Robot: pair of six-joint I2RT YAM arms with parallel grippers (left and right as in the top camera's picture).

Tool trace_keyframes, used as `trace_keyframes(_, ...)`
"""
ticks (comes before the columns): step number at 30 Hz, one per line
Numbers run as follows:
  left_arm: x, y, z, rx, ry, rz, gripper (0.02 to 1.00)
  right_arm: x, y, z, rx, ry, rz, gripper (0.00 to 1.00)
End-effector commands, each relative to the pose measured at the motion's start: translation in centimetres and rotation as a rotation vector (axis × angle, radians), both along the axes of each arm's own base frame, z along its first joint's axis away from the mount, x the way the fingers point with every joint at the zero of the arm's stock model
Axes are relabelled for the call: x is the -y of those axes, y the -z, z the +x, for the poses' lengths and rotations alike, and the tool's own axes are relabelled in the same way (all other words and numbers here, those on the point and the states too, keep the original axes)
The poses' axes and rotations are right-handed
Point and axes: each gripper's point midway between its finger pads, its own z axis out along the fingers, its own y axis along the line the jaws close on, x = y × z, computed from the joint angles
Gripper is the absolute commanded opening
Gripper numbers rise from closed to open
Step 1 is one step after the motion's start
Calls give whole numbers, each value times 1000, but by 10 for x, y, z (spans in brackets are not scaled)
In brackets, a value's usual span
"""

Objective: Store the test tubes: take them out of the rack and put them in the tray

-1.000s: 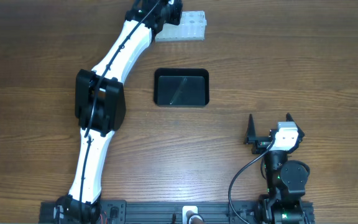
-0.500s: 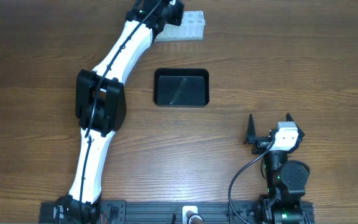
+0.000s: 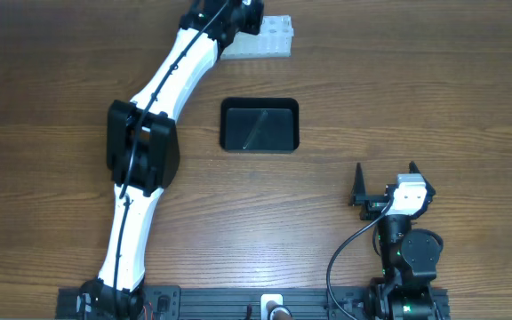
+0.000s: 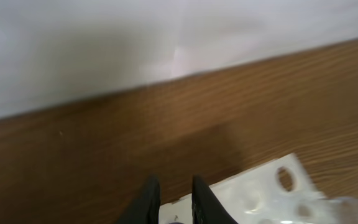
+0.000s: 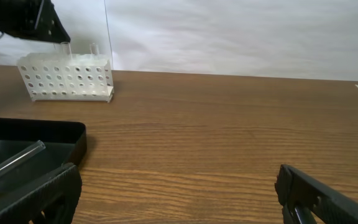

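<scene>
Wood-grain tabletop [image 3: 452, 89] runs back to a plain white wall [image 5: 241, 34]. On the left, the left arm [image 3: 140, 151] stretches from its base at the near edge all the way to the far side of the table. There the left gripper [image 4: 174, 186] hangs at the left end of the white test tube rack [image 3: 269, 40], a perforated block standing close to the wall. Two clear standing tubes [image 5: 92, 51] poke up out of the rack's top. One of them is right under the left gripper, but whether the tool is clamped on it cannot be told from these views.

Nearer than the rack and apart from it, around the middle of the table, sits the black tray [image 3: 260, 102]. A single clear test tube [image 3: 256, 131] lies slanted across its floor.

Farther right, close to its own base, the right gripper [image 3: 386, 173] is held well above bare wood. Its jaws are spread wide with nothing between them, well apart from the tray and the rack.
</scene>
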Motion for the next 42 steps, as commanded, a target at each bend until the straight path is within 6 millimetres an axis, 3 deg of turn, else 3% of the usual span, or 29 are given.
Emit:
trace_keyframes(1, -1, -160, -25, 221, 34, -123, 115, 1, 2, 0, 2, 3, -4, 991)
trace_keyframes(2, -4, -198, -39, 270, 45, -146, 117, 1, 2, 0, 2, 3, -4, 991)
trace_keyframes(4, -8, -231, -57, 297, 56, -166, 112, 1, 2, 0, 2, 3, -4, 993)
trace_keyframes(7, -13, -249, -83, 264, 59, -162, 110, 1, 2, 0, 2, 3, -4, 991)
trace_keyframes(9, -15, -242, -99, 188, 43, -156, 112, 1, 2, 0, 2, 3, -4, 993)
trace_keyframes(16, -43, -133, -156, -284, -333, -48, 88, 1, 2, 0, 2, 3, -4, 991)
trace_keyframes(18, -43, -103, -166, -363, -394, 17, 86, 1, 2, 0, 2, 3, -4, 993)
trace_keyframes(26, -15, -18, -169, -499, -379, 152, 95, 1, 2, 0, 2, 3, -4, 991)
trace_keyframes(27, -13, 1, -169, -528, -379, 175, 93, 1, 2, 0, 2, 3, -4, 993)
trace_keyframes(38, -14, 63, -169, -622, -405, 245, 99, 1, 2, 0, 2, 3, -4, 991)
trace_keyframes(42, -12, 75, -172, -649, -398, 253, 104, 1, 2, 0, 2, 3, -4, 991)
